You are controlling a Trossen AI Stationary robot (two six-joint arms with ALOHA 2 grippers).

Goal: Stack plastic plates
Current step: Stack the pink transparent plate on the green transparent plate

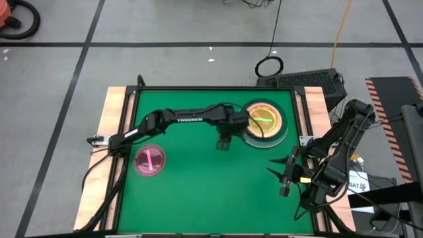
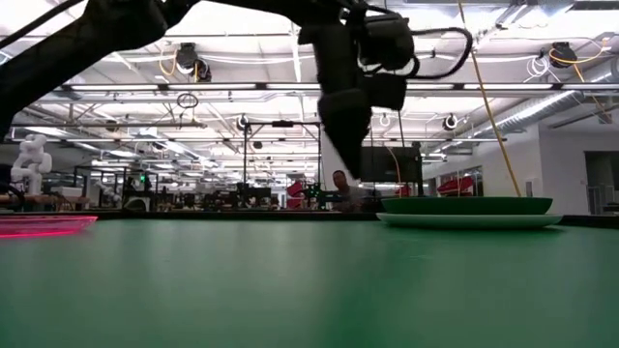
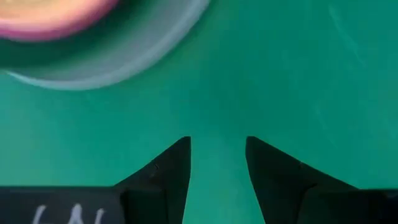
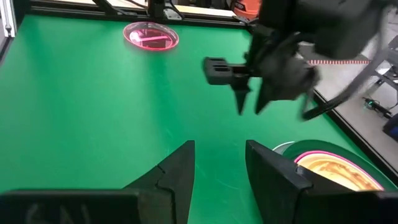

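A stack of plates (image 1: 264,122) stands near the table's far right: a pale-blue plate at the bottom, then a dark-green one, a pink rim and amber-green translucent dishes on top. In the low view the stack (image 2: 464,211) rests flat on the mat. A single translucent pink dish (image 1: 150,160) with a bar mark lies flat toward the left. My left gripper (image 1: 223,142) hovers open and empty over bare mat, just left of the stack (image 3: 93,43). My right gripper (image 1: 284,173) waits open at the right side, holding nothing.
The green mat (image 1: 211,192) is bordered by a black frame and wooden side strips (image 1: 112,112). The left arm reaches across the far half of the table. The pink dish (image 4: 151,35) and the stack (image 4: 329,168) also show in the right wrist view.
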